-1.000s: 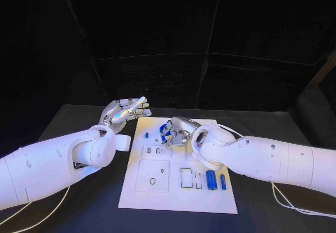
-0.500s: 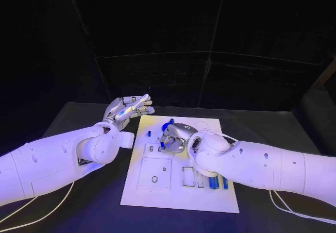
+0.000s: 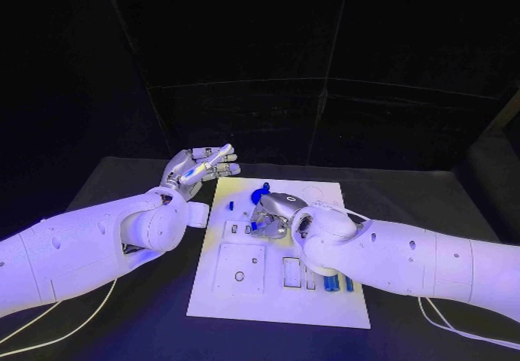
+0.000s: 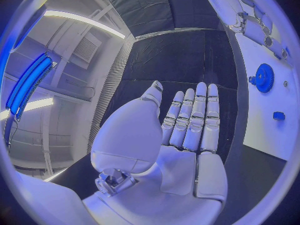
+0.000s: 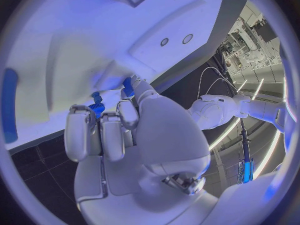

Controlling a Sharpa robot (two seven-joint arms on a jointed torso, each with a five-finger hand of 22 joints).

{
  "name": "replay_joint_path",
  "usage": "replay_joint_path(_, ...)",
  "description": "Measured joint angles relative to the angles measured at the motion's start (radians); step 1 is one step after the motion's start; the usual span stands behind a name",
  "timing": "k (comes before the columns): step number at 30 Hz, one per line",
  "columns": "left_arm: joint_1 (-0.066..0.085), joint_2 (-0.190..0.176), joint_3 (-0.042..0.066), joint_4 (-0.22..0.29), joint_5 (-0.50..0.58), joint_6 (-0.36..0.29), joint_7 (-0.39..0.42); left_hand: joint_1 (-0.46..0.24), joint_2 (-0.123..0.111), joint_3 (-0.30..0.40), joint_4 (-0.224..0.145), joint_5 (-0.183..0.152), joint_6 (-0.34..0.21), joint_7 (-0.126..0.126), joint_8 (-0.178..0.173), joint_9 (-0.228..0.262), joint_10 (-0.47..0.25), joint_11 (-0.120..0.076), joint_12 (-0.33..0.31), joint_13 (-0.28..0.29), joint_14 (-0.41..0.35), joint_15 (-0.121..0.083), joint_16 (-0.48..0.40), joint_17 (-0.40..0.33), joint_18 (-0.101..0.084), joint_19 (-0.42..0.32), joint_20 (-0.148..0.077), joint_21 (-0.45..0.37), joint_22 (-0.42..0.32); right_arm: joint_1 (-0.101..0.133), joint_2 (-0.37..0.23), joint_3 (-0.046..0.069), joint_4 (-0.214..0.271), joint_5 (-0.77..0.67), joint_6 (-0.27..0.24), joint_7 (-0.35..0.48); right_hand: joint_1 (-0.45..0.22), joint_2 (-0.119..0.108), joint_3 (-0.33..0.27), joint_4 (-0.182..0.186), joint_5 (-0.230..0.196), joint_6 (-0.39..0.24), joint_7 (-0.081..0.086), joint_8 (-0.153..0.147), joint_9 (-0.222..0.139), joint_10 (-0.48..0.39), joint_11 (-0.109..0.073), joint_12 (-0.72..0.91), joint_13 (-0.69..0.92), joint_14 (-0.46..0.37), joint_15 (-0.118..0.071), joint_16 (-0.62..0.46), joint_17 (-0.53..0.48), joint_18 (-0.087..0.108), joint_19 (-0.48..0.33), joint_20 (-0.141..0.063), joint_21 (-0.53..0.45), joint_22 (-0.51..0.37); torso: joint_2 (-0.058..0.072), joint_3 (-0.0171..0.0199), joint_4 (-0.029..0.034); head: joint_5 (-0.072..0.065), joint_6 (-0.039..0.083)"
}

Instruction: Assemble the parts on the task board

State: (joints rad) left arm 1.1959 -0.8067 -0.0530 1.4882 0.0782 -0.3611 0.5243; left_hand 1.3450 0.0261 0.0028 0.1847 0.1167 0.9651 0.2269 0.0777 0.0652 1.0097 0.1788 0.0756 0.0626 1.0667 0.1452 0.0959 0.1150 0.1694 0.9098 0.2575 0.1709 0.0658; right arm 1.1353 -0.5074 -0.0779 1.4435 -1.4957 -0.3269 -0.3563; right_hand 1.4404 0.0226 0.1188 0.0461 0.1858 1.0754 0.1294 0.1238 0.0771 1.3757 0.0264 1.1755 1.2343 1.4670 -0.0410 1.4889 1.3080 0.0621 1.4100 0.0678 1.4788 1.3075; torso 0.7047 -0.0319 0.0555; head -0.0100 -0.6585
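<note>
Two white arms reach in over the black table (image 3: pixel 119 177). The left hand (image 3: pixel 198 169) is raised beside the far left corner of the task board (image 3: pixel 276 304), palm flat with fingers straight and close together, holding nothing and touching nothing. The right hand (image 3: pixel 274 213) is curled down over the middle of the board, its fingers (image 5: pixel 87 132) bent in around a small blue part (image 5: pixel 97 106) pinched at the fingertips above the white surface. A blue gear (image 3: pixel 259 197) stands on the board just beyond that hand, and more blue parts (image 3: pixel 329 284) lie near the board's near right edge, partly hidden by the right forearm.
</note>
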Motion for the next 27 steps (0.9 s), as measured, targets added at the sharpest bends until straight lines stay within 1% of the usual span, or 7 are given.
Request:
replay_joint_path(7, 0.0, 0.0, 0.0, -0.001, 0.001, -0.001, 0.0, 0.0, 0.0, 0.0, 0.0, 0.0, 0.0, 0.0, 0.0, 0.0, 0.0, 0.0, 0.0, 0.0, 0.0, 0.0, 0.0, 0.0, 0.0, 0.0, 0.0, 0.0, 0.0, 0.0, -0.004, 0.001, 0.002, -0.007, 0.008, -0.005, -0.021, -0.021, 0.003, 0.003, 0.0, 0.011, -0.005, -0.002, 0.004, 0.004, -0.004, 0.0, -0.002, 0.0, 0.0, 0.0, 0.0, 0.0, 0.0, 0.0, 0.0, 0.0, 0.0, 0.0002, 0.0006, 0.0, -0.001)
replay_joint_path(9, 0.0, 0.0, 0.0, -0.001, 0.001, -0.001, -0.001, 0.0, 0.0, 0.0, 0.0, 0.0, 0.0, 0.0, 0.0, 0.0, 0.0, 0.0, 0.0, 0.0, 0.0, 0.0, 0.0, 0.0, 0.0, 0.0, 0.0, 0.0, 0.0, 0.0, -0.004, 0.001, 0.004, -0.009, 0.009, -0.008, -0.025, -0.025, 0.003, 0.003, -0.004, 0.014, -0.005, -0.006, 0.01, 0.004, -0.004, 0.0, -0.003, 0.0, 0.0, -0.004, 0.0, 0.0, -0.003, 0.003, 0.0, 0.0, 0.0, 0.0004, 0.0007, 0.002, -0.001)
replay_joint_path(11, 0.0, 0.0, 0.0, -0.001, 0.001, -0.001, -0.001, 0.0, 0.0, 0.0, 0.0, 0.0, 0.0, 0.0, 0.0, 0.0, -0.002, 0.002, 0.0, 0.0, -0.002, 0.002, 0.0, 0.0, 0.0, 0.0, 0.0, 0.0, 0.0, 0.0, -0.005, 0.001, 0.005, -0.011, 0.01, -0.01, -0.032, -0.032, 0.003, 0.003, -0.005, 0.02, -0.009, -0.006, 0.011, 0.003, -0.003, -0.002, -0.004, 0.0, 0.0, -0.004, 0.0, 0.0, -0.004, 0.004, 0.0, 0.0, 0.0, 0.0006, 0.0008, 0.003, -0.001)
replay_joint_path(16, 0.0, 0.0, 0.0, -0.002, 0.001, -0.001, -0.001, 0.0, 0.0, 0.0, 0.0, 0.0, 0.0, 0.0, 0.0, 0.0, -0.004, 0.004, 0.0, 0.0, -0.003, 0.003, 0.0, 0.0, 0.0, 0.0, 0.0, 0.0, 0.0, 0.0, -0.006, 0.001, 0.009, -0.016, 0.016, -0.02, -0.053, -0.053, -0.004, 0.016, -0.005, 0.023, -0.012, -0.022, 0.012, -0.03, 0.008, -0.055, -0.044, 0.0, 0.0, -0.011, 0.0, 0.0, -0.023, 0.009, -0.012, -0.009, 0.0, 0.0006, 0.0011, 0.01, -0.004)
replay_joint_path(19, 0.0, 0.001, 0.0, -0.002, 0.001, -0.001, -0.002, 0.0, 0.0, 0.0, 0.0, 0.0, 0.0, 0.0, 0.0, 0.0, -0.004, 0.004, 0.0, 0.0, -0.003, 0.003, 0.0, 0.0, 0.0, 0.0, 0.0, 0.0, 0.0, -0.001, -0.006, 0.0, 0.01, -0.018, 0.02, -0.026, -0.065, -0.064, -0.007, 0.021, -0.001, -0.001, -0.003, -0.035, 0.003, -0.054, 0.014, -0.096, -0.076, -0.001, 0.001, -0.016, 0.0, 0.0, -0.032, 0.011, -0.019, -0.024, 0.0, 0.0006, 0.0015, 0.012, -0.005)
replay_joint_path(25, 0.0, 0.001, 0.0, -0.003, 0.001, -0.001, -0.002, 0.0, 0.0, 0.0, 0.0, 0.0, 0.0, 0.0, 0.0, 0.0, -0.004, 0.004, 0.0, 0.0, -0.003, 0.003, 0.0, 0.0, 0.0, 0.0, 0.0, 0.0, 0.0, -0.001, -0.005, 0.0, 0.011, -0.022, 0.021, -0.036, -0.071, -0.071, -0.007, 0.027, 0.001, -0.014, 0.003, -0.04, 0.0, -0.06, 0.016, -0.113, -0.092, 0.0, 0.007, -0.016, 0.0, 0.0, -0.036, 0.014, -0.019, -0.029, 0.0, 0.0006, 0.0015, 0.012, -0.007)
replay_joint_path(27, 0.0, 0.001, 0.0, -0.003, 0.001, -0.001, -0.002, 0.0, 0.0, 0.0, 0.0, 0.0, 0.0, 0.0, 0.0, 0.0, -0.004, 0.004, 0.0, 0.0, -0.003, 0.003, 0.0, 0.0, 0.0, 0.0, 0.0, 0.0, 0.0, -0.001, -0.004, 0.0, 0.011, -0.024, 0.021, -0.039, -0.08, -0.08, -0.01, 0.036, 0.001, -0.016, 0.005, -0.044, 0.0, -0.063, 0.02, -0.116, -0.097, 0.0, 0.007, -0.016, 0.0, 0.0, -0.037, 0.015, -0.024, -0.032, 0.0, 0.0006, 0.0015, 0.013, -0.007)
